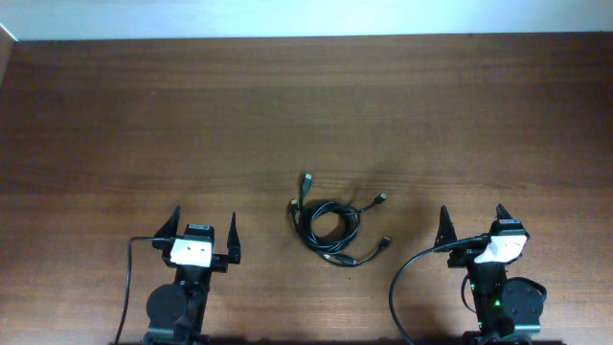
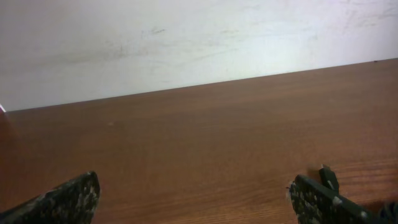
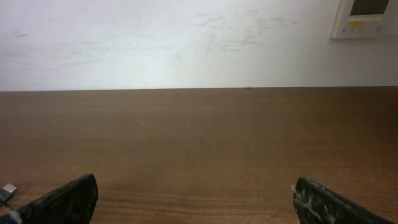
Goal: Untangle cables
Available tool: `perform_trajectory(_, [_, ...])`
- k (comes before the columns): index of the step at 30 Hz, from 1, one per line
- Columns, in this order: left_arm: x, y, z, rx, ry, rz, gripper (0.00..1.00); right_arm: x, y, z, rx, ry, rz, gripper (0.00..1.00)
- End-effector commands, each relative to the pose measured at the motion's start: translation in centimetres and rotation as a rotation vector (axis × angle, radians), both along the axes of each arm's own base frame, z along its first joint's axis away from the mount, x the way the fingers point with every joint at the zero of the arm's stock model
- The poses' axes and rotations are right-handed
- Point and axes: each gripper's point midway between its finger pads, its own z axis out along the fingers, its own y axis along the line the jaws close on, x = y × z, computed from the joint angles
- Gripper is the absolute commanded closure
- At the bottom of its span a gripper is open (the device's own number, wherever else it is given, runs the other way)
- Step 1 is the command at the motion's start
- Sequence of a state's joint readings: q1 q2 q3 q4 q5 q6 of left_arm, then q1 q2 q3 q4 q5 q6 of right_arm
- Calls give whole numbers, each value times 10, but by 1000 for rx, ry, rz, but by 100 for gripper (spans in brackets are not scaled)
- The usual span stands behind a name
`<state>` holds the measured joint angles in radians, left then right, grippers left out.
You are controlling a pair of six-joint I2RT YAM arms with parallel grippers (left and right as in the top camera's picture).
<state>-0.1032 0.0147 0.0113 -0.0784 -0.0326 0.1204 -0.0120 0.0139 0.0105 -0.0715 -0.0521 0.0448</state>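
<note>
Both claws are wide open with nothing in them. The left claw (image 1: 204,215) and right claw (image 1: 471,209) sit at the near edge of the table (image 1: 287,96), fingers spread.

The cables (image 1: 329,226) are one small coiled bundle lying between the two claws and a bit further out, touching neither. A few loops are stacked on each other in the middle. One plug (image 1: 306,179) pokes out up top, one (image 1: 381,199) sticks out to the right, and another (image 1: 385,242) sits lower right.

What I'd worry about:
- **Missed pinch:** the cords are thin and flat on the wood, so a claw could easily close on nothing or scrape the table.
- **Tighter knot:** grab mid-coil and you probably catch two or three strands at once, and pulling then just cinches it.
- **Sliding bundle:** pull with one claw only and the whole thing likely slides instead of opening up.
- **Poor wrist views:** the left wrist view shows just a plug (image 2: 328,176) beside its finger. The right one shows only a plug (image 3: 7,190) at the frame edge. Aiming is basically down to the overhead view.
</note>
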Motion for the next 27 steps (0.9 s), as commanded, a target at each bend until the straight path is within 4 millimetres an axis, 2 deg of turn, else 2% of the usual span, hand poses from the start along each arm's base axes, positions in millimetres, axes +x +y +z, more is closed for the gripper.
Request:
perform_trajectory(1, [0,-2,-1,14,-1,-14,1,0,0,-2,-4,1,-4,1])
perform_trajectory(14, [-4,-7,4,12,12,-49,1,0,0,-2,-4,1,-4,1])
perform_trajectory(18, [-6,-19,6,-1,11,-115,1,0,0,-2,-4,1,-4,1])
perform_trajectory(21, [-7,-19,9,-1,19,-117,1,0,0,-2,-4,1,-4,1])
perform_trajectory(27, [-16,-17,39,0,2,-109,1,0,0,-2,-4,1,-4,1])
